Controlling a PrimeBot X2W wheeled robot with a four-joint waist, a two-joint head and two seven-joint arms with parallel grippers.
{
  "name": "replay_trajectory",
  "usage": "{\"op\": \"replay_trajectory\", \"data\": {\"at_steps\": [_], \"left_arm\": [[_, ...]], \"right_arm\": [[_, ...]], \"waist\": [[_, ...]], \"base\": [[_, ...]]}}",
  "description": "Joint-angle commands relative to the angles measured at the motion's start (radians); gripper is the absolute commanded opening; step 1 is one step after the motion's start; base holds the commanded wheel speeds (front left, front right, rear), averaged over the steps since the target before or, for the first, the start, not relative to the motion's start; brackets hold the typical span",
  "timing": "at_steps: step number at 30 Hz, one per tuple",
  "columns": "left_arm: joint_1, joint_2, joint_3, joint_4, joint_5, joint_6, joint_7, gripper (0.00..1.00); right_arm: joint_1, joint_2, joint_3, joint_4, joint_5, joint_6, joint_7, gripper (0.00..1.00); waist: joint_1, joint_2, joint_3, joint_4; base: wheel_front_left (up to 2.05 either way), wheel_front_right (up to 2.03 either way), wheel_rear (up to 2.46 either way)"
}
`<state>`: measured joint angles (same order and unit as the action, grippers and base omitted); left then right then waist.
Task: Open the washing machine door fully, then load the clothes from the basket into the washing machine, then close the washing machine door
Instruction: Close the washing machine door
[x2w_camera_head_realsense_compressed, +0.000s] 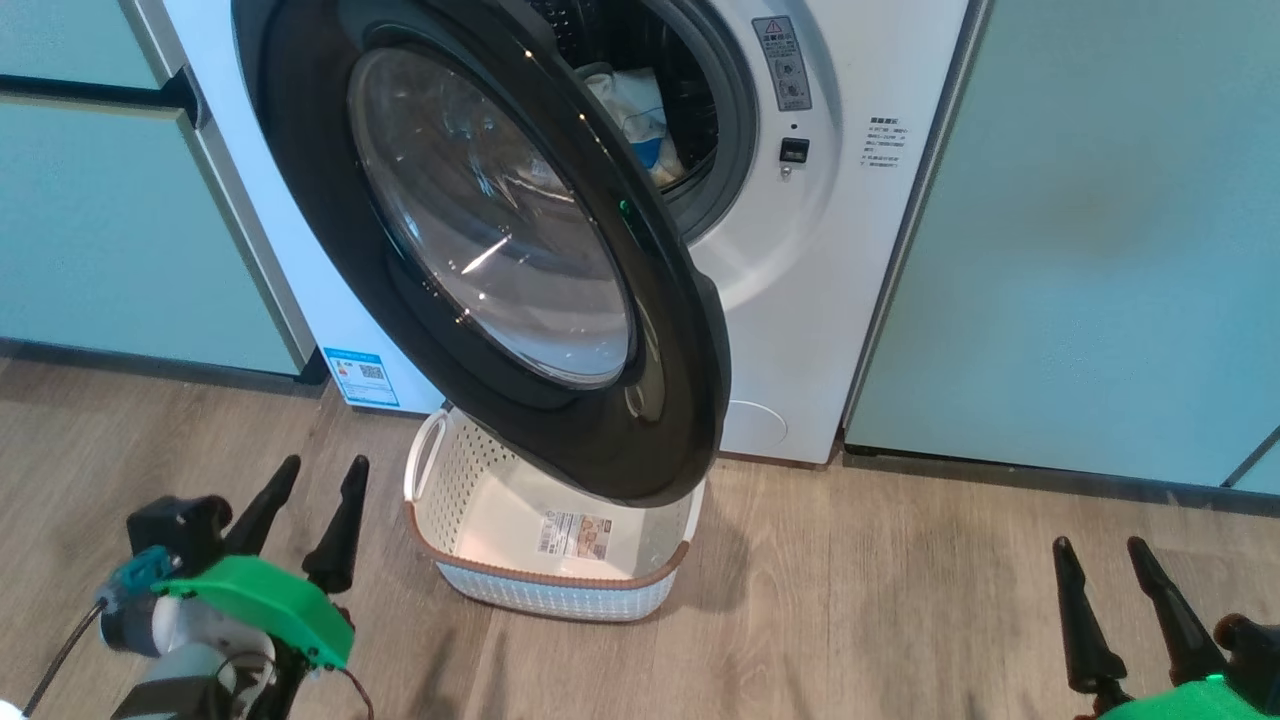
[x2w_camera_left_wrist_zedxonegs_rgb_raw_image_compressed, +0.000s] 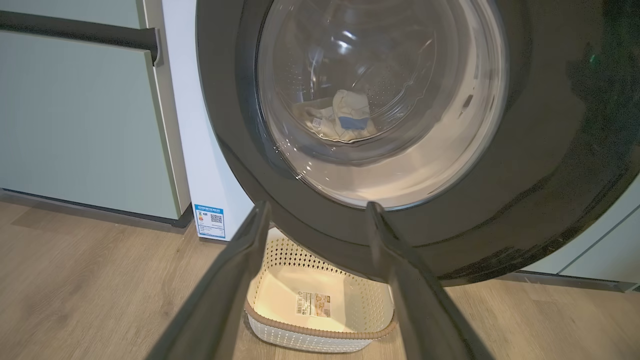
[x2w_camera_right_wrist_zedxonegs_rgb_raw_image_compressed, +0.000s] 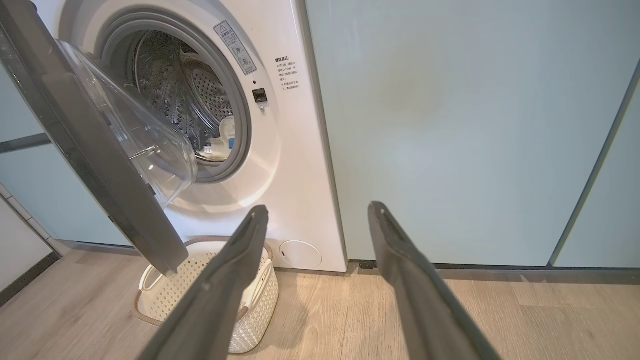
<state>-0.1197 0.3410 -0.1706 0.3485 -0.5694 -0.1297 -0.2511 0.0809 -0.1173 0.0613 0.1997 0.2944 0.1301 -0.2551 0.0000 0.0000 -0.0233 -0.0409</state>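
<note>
My left pincer (x2w_camera_head_realsense_compressed: 324, 462) hangs wide and empty before the washing machine (x2w_camera_head_realsense_compressed: 800, 300), at its left corner. The washing machine door (x2w_camera_head_realsense_compressed: 490, 230) stands ajar above the basket (x2w_camera_head_realsense_compressed: 560, 585) at the machine's foot. My left wrist sees the clothes (x2w_camera_left_wrist_zedxonegs_rgb_raw_image_compressed: 345, 120) inside through the glass; my right wrist sees them past the door's edge. My right pincer (x2w_camera_head_realsense_compressed: 1099, 545), wide and empty, hangs right of the machine.

The left pincer (x2w_camera_head_realsense_compressed: 323, 465) is hanging low at the left, its two dark fingers (x2w_camera_head_realsense_compressed: 336, 530) standing apart and pointing up and a little to the right, gripping nothing. Its wrist (x2w_camera_head_realsense_compressed: 185, 635) is carrying a green cover (x2w_camera_head_realsense_compressed: 265, 600), with a thin cable (x2w_camera_head_realsense_compressed: 60, 655) trailing off beside it. The right pincer (x2w_camera_head_realsense_compressed: 1099, 546) is hanging low at the right, its fingers likewise standing wide apart and leaning slightly left, holding nothing. In each wrist view the two fingers are rising well apart from the bottom edge.
</note>
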Motion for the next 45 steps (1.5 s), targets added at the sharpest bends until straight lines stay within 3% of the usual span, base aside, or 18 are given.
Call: {"op": "replay_trajectory", "data": {"at_steps": [1, 11, 12, 13, 14, 15, 20, 30, 36, 38, 45], "left_arm": [[-0.029, 0.031, 0.041, -0.031, 0.015, -0.001, -0.011, 1.00], [-0.025, 0.029, 0.039, -0.032, 0.030, -0.001, -0.011, 1.00], [-0.024, 0.028, 0.039, -0.033, 0.031, -0.001, -0.011, 1.00], [-0.022, 0.027, 0.039, -0.033, 0.032, -0.001, -0.011, 1.00], [-0.019, 0.024, 0.040, -0.034, 0.034, -0.001, -0.011, 1.00], [-0.016, 0.021, 0.040, -0.035, 0.036, -0.001, -0.011, 1.00], [-0.008, 0.005, 0.032, -0.031, 0.046, -0.001, -0.011, 1.00], [-0.024, -0.017, -0.002, -0.018, 0.083, -0.001, -0.011, 1.00], [-0.035, -0.029, -0.021, -0.010, 0.095, -0.001, -0.011, 1.00], [-0.040, -0.033, -0.028, -0.005, 0.098, -0.001, -0.011, 1.00], [-0.053, -0.040, -0.044, 0.011, 0.099, -0.001, -0.011, 1.00]], "right_arm": [[-0.015, -0.010, 0.013, -0.035, -0.005, 0.001, -0.007, 1.00], [-0.018, -0.005, 0.006, -0.038, 0.010, 0.001, -0.007, 1.00], [-0.020, -0.003, 0.001, -0.041, 0.021, 0.001, -0.007, 0.79], [-0.023, 0.001, -0.007, -0.045, 0.036, 0.001, -0.007, 0.49], [-0.028, 0.005, -0.017, -0.052, 0.055, 0.001, -0.007, 0.30], [-0.034, 0.006, -0.026, -0.060, 0.072, 0.001, -0.007, 0.00], [-0.089, -0.017, -0.060, -0.129, 0.105, 0.001, -0.007, 0.00], [-0.300, -0.065, -0.004, -0.332, 0.148, 0.001, -0.007, 0.00], [-0.426, -0.074, 0.131, -0.409, 0.166, 0.001, -0.007, 0.00], [-0.482, -0.076, 0.232, -0.415, 0.168, 0.001, -0.007, 0.00], [-0.578, -0.028, 0.453, -0.346, 0.189, 0.001, -0.007, 0.00]], "waist": [[0.0000, 0.0000, 0.000, 0.001], [0.0000, 0.0000, -0.002, 0.005], [0.0000, 0.0000, -0.002, 0.005], [0.0000, 0.0000, -0.002, 0.005], [0.0000, 0.0000, -0.003, 0.006], [0.0000, 0.0000, -0.003, 0.007], [0.0000, 0.0000, 0.000, 0.023], [0.0000, 0.0000, 0.001, 0.089], [0.0000, 0.0000, -0.004, 0.135], [0.0000, 0.0000, -0.004, 0.156], [0.0000, 0.0000, -0.001, 0.199]], "base": [[0.00, 0.00, 0.00], [0.00, 0.00, 0.00], [0.00, 0.00, 0.00], [0.00, 0.00, 0.00], [0.00, 0.00, 0.00], [0.00, 0.00, 0.00], [0.00, 0.00, 0.00], [0.00, 0.00, 0.00], [0.00, 0.00, 0.00], [0.00, 0.00, 0.00], [0.00, 0.00, 0.00]]}}
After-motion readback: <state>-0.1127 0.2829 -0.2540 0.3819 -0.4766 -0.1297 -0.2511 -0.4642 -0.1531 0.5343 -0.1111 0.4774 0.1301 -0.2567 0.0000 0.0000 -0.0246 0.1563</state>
